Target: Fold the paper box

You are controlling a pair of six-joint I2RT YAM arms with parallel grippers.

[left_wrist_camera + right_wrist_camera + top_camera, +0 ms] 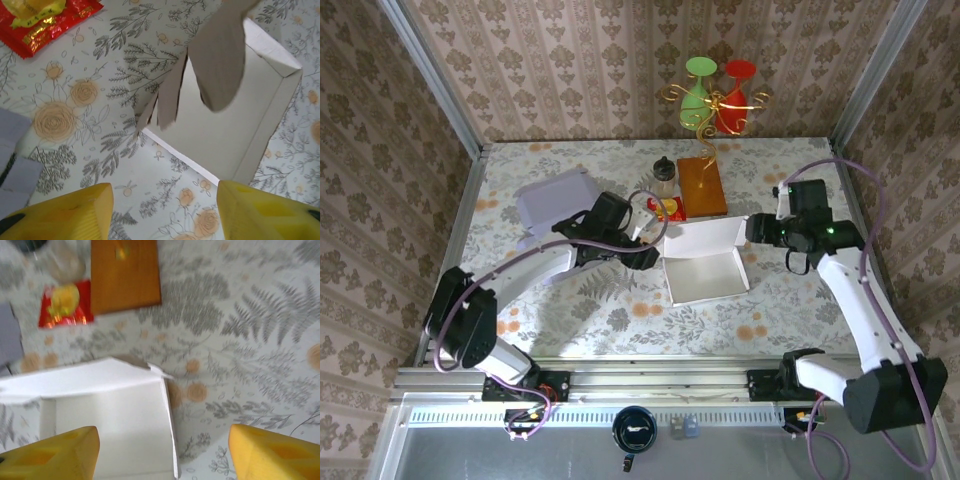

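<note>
The white paper box [705, 263] lies open at the table's middle, its lid flap raised along the far side. In the left wrist view its outer wall [225, 125] stands ahead with loose side flaps [167, 95] hanging. My left gripper [648, 258] sits just left of the box, open, yellow fingers [70, 215] apart over bare tablecloth. My right gripper [756, 229] hovers at the box's far right corner, open; its view looks down into the box [115, 425] past its right wall [170, 425], with nothing held.
A red snack packet [667, 208], a brown wooden block [702, 186] and a small dark-lidded jar [665, 178] lie behind the box. A lavender container [556, 200] sits at left. A wire stand with green and red glasses [718, 95] is at the back.
</note>
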